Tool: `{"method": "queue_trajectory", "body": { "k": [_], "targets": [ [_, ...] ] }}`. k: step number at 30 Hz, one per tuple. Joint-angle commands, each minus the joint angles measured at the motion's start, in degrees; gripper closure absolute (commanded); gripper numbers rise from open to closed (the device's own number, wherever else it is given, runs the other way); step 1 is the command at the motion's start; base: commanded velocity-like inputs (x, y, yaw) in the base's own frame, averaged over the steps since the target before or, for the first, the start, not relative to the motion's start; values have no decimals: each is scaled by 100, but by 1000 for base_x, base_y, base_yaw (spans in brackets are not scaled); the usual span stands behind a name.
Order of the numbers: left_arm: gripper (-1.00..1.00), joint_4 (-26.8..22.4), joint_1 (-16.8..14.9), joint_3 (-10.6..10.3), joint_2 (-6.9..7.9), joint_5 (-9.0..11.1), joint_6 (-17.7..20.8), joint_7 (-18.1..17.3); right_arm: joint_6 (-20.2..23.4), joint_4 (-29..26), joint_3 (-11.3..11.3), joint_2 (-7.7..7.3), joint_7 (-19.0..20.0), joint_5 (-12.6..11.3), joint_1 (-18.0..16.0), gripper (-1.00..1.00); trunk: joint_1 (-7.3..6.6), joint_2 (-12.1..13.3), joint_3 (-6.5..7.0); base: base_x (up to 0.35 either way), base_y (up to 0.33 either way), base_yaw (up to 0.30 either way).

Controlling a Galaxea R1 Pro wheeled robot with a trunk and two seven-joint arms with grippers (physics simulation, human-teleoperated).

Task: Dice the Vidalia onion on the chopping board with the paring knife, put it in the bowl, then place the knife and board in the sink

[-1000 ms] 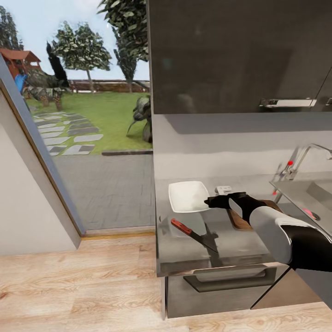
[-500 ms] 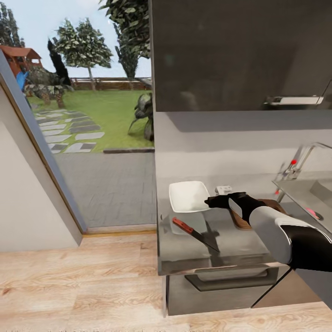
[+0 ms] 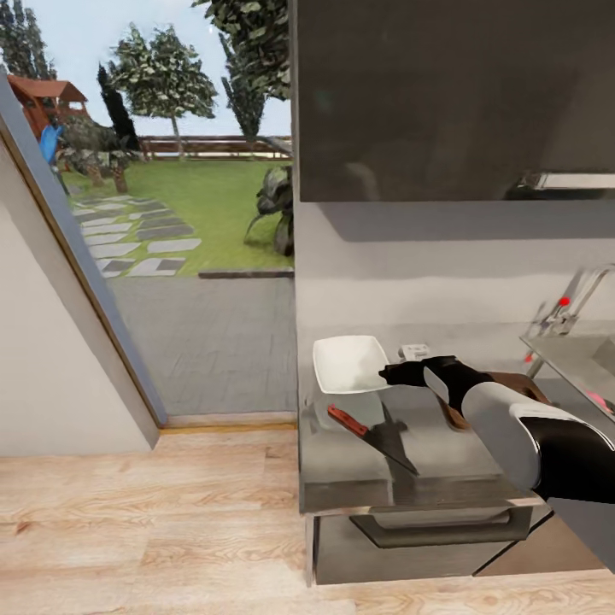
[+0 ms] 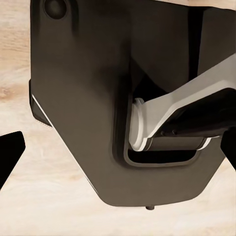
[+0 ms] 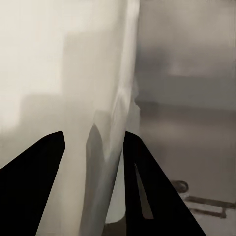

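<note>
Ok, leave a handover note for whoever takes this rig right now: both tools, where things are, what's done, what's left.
Right tool: holding the shallow white square bowl by its rim, off the countertop.
Left tool: empty, pointing down at the floor beside the robot's base.
Small red-handled paring knife lies on the glossy grey countertop; brown wooden chopping board behind the right arm; pinkish onion in the steel sink.
Done: nothing visible. Left: every step.
</note>
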Motion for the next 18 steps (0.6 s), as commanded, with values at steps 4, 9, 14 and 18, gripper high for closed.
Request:
{"method": "queue_trajectory", "body": {
  "k": [4,9,14,18],
  "targets": [
    [-100,-7,2,18,-3,45,8,-48,32,-12,-61,-5,29,51,-3,100,5,-11,-14,75,-25,9],
    [-100,-3,2,16,-3,45,8,-48,32,-11,-63,-7,34,51,-3,100,5,-11,-2,6,-35,-102],
    [-100,1,2,17,-3,45,8,-48,32,-5,-57,-4,41,46,-3,100,5,-11,6,0,-2,-72],
    [-100,1,2,18,-3,45,8,-48,32,-4,-58,-1,43,43,-3,100,5,-11,7,0,0,-11]
  ]
}}
